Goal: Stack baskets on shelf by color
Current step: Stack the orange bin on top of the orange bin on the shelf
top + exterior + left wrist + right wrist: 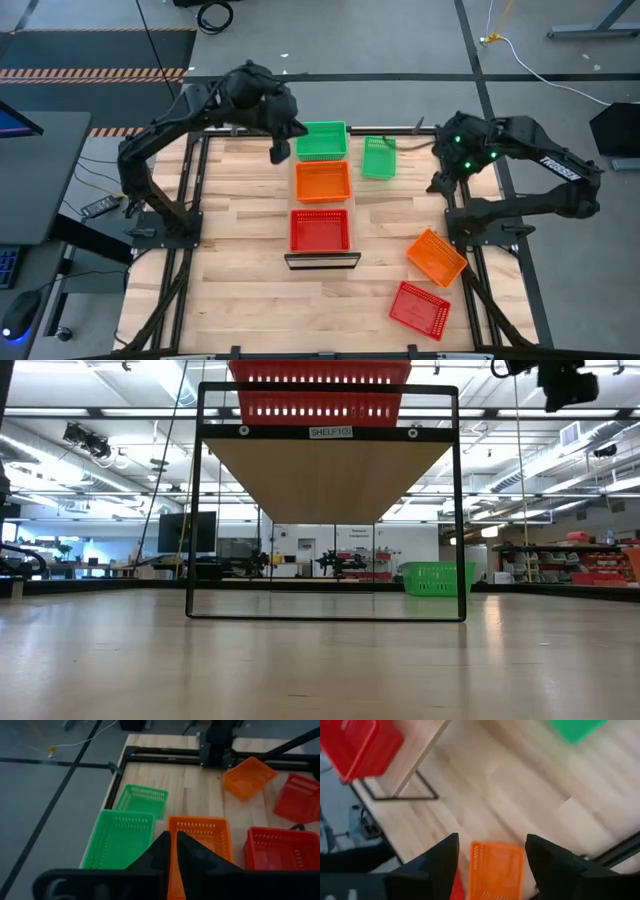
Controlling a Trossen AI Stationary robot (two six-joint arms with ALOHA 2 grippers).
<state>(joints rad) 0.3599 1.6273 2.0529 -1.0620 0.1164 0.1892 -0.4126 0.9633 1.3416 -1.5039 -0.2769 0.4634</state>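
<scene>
While green (322, 141), orange (323, 181), red baskets (320, 230) sit empty, left tool (172, 851) is closed, right tool (492, 851) open.

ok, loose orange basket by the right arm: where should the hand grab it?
Probably a long wall of the orange basket, taken from straight above with one finger inside and one outside. It lies open side up and skewed to the table's edge, so the right hand would turn to match.

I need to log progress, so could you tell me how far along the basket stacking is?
Done: green, orange and red baskets sit in a row on the shelf. In hand: nothing; the left gripper is shut and the right gripper open. Left: a loose green basket, orange basket and red basket on the table.
</scene>
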